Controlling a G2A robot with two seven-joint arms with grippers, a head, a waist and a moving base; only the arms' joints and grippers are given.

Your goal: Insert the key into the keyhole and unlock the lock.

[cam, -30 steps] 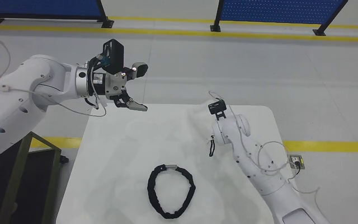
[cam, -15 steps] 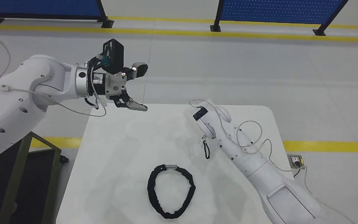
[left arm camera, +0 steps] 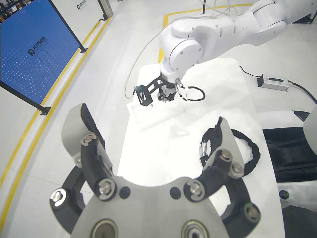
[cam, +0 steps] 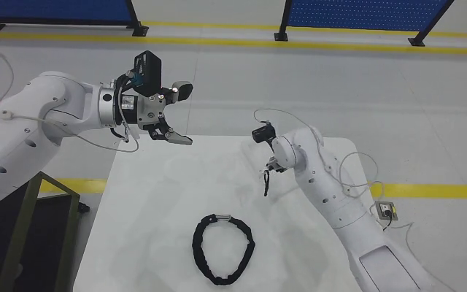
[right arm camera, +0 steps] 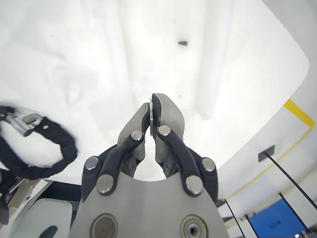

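Over the table's far right half, the right gripper (right arm camera: pixel 151 101) pinches a thin metal key (right arm camera: pixel 150 115). The left gripper (cam: pixel 182 115) hangs wide open above the far left corner. A black chain lock (cam: pixel 223 248) lies near the front of the white table (cam: pixel 146 219). Beyond are a yellow floor line (cam: pixel 219 40) and blue screens (cam: pixel 350 11).

The lock (cam: pixel 223 250) is a chain in a matt black woven cloth sleeve, and its lock body (right arm camera: pixel 18 122) is bright, polished metal. The worktop (cam: pixel 160 212) under the lock is white, smooth and matt. The left hand (left arm camera: pixel 151 112) and right hand (right arm camera: pixel 151 105) are dull brushed grey metal with shiny rivets and black ribbed rubbery pads (right arm camera: pixel 155 115). The key (right arm camera: pixel 150 115), pinched between the right hand's pads, is thin pale metal. The arm shells (cam: pixel 321 182) are glossy white plastic.
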